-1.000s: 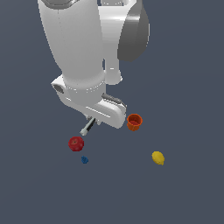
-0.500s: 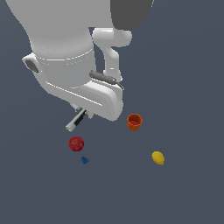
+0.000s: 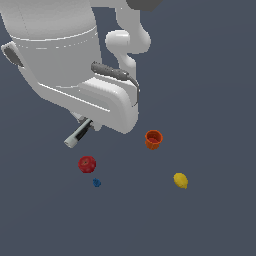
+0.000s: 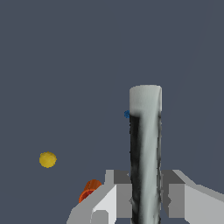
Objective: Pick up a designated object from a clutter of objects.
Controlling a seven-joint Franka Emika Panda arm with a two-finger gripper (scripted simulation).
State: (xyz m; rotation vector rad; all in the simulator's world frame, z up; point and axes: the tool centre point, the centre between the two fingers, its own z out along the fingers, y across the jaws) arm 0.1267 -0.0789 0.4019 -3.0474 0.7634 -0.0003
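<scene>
Wrist view: pen-like stick point(image 4: 145, 153) apparently clamped between end effector point(image 4: 145, 199) fingers.

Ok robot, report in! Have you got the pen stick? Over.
Gripper shut on the pen stick. Stick held off the floor, above the red fruit. Nothing in the way. Over.

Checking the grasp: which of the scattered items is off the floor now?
The pen, alone: the gripper is shut on it in the wrist view. The fruit, blue piece, cup and lemon lie below.
</scene>
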